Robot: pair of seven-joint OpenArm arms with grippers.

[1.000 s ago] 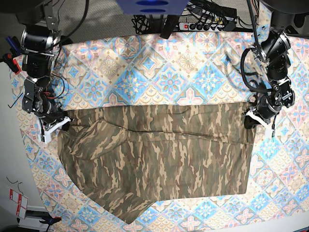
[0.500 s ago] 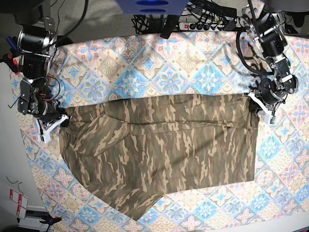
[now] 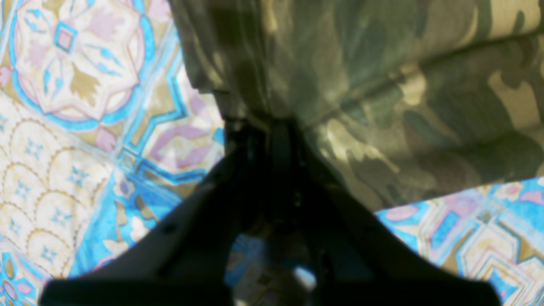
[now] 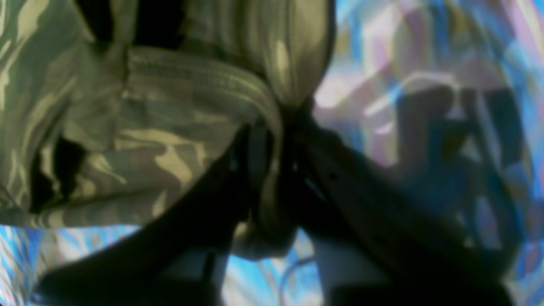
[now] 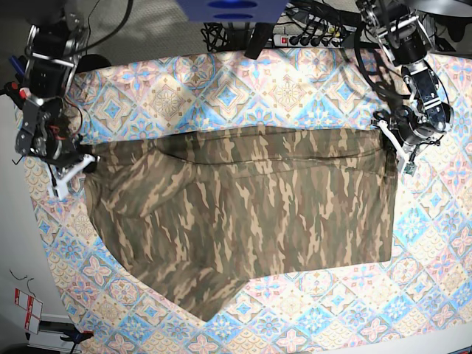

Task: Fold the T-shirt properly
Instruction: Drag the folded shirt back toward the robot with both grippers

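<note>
The T-shirt [image 5: 243, 214] is soft camouflage knit in green, brown and tan, spread wide across the tile-patterned cloth [image 5: 243, 96], its top edge stretched into a nearly straight line from one gripper to the other. Its lower edge sags to a ragged point on the right gripper's side and runs squarer on the left gripper's side.

The left gripper [image 5: 396, 147] is at the shirt's upper corner, wrist angled down and inward from an arm reaching in from the table's far edge. Up close in the wrist view, the left gripper [image 3: 272, 127] has its dark fingers pressed together on a bunched fold of the camouflage fabric, which fans away beyond the fingertips with a stitched seam running off to one side; blue, pink and cream tiles show on both sides of the fingers.

The right gripper [image 5: 74, 166] holds the opposite upper corner, its arm hanging down along the cloth's edge. Its wrist view, blurred, shows what the base view cannot: the right gripper [image 4: 276, 140] pinches a ribbed, hemmed band of shirt that loops over and between the fingers, with loose fabric billowing beyond them.
</note>
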